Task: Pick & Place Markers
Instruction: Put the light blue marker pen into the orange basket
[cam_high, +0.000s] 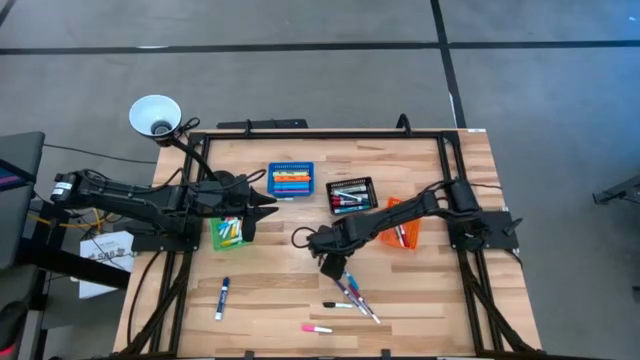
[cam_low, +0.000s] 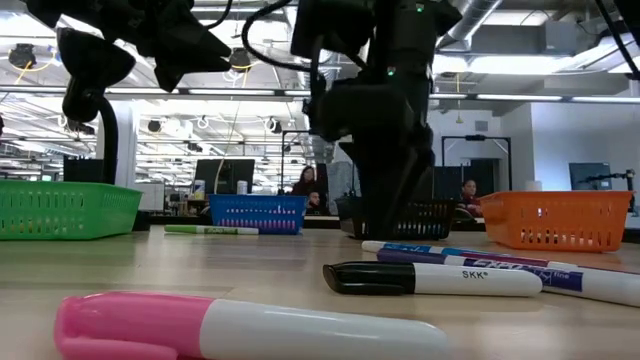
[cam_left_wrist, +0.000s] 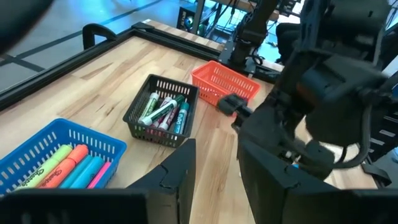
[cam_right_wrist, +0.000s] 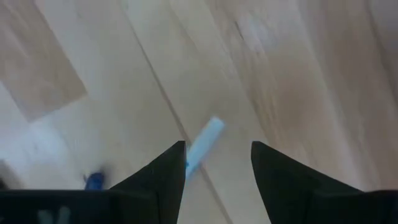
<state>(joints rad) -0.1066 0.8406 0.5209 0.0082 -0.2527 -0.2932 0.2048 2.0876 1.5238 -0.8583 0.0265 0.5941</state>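
Pink-capped marker (cam_low: 240, 328) fills the low view's foreground, lying flat on the desk (cam_low: 200, 262). Behind it lie a black-capped marker (cam_low: 430, 278) and two purple ones, loose and crossing. Past them the right gripper (cam_low: 385, 215) hangs low over the desk, and four bins stand in a row: green (cam_low: 62, 208), blue (cam_low: 258, 212), black (cam_low: 425, 217), orange (cam_low: 555, 219).

From above, I read the layout as sorting by kind — the bins sit across the middle of the desk, the unsorted markers nearer the front edge. A small cluster (cam_high: 352, 296) lies just beside the right gripper (cam_high: 333, 268), a lone blue marker (cam_high: 221, 297) sits well apart to the left, and the pink one (cam_high: 317, 327) lies close to the front edge. My left gripper (cam_high: 262, 198) waits between the green and blue bins.

Left wrist view: its jaws stand apart on nothing, looking toward the black bin (cam_left_wrist: 163, 111), which already holds several markers.

Right wrist view — jaws apart, pointed straight down, with a pale blue marker (cam_right_wrist: 202, 144) on the desk between them, not yet gripped. I judge this a descent to pick; the marker lies slanted across the gap, so closing may skew it.
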